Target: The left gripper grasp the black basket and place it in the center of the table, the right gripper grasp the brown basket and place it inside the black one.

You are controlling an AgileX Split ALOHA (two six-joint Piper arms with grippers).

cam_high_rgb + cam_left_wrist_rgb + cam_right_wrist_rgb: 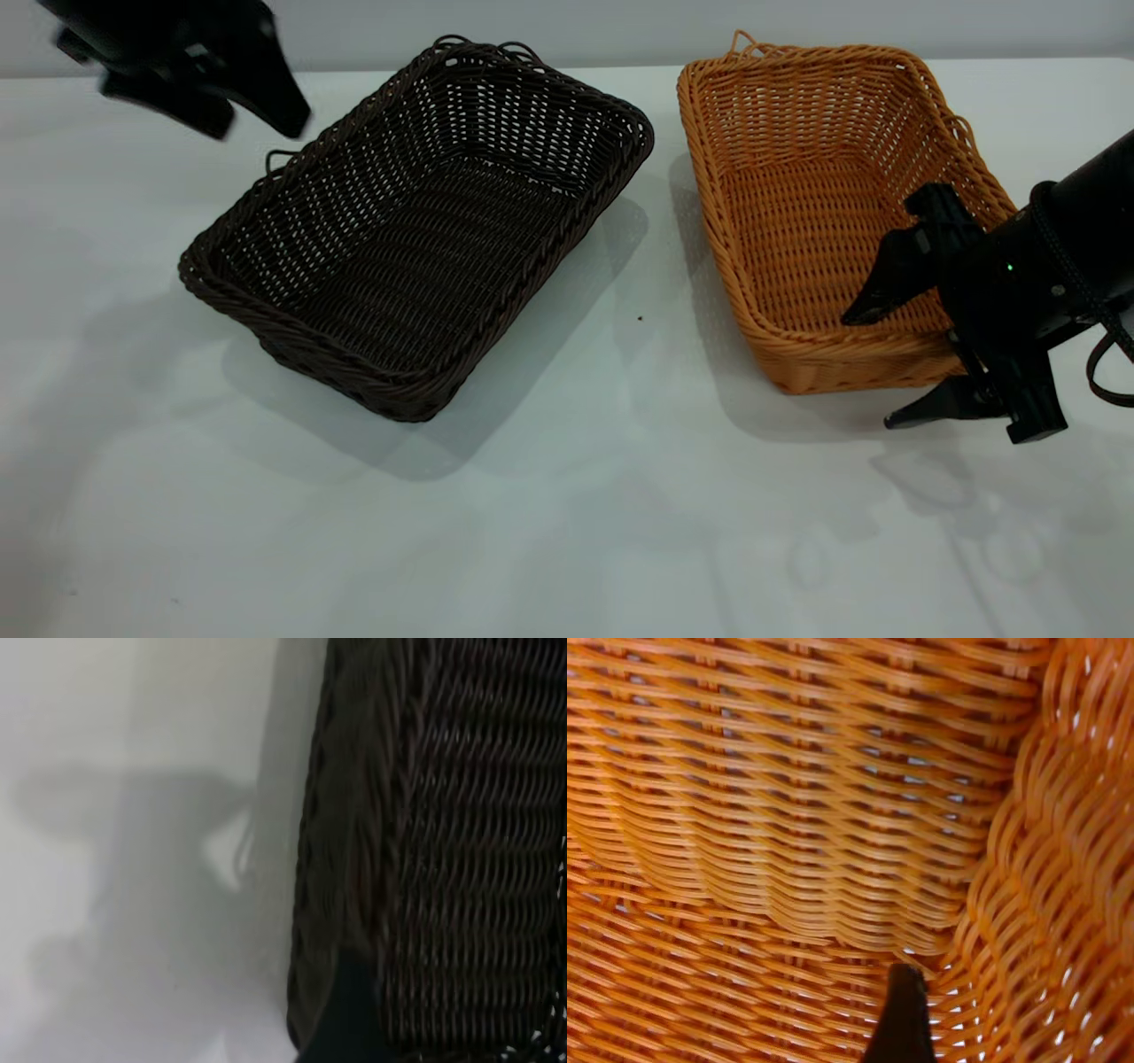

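Observation:
The black basket (416,230) lies slantwise on the white table (567,496), left of centre. My left gripper (261,124) hangs open above the table just off the basket's far left rim, touching nothing. The left wrist view shows one dark finger (350,1019) over the braided rim of the black basket (443,859). At the right stands the brown basket (824,204). My right gripper (886,363) is open and straddles its near right wall, one finger inside and one outside. In the right wrist view a finger (902,1019) hangs over the weave of the brown basket (788,815).
A strip of bare table (664,292) separates the two baskets. The front half of the table is bare white surface. Small wire loops stick up from the far rims of both baskets.

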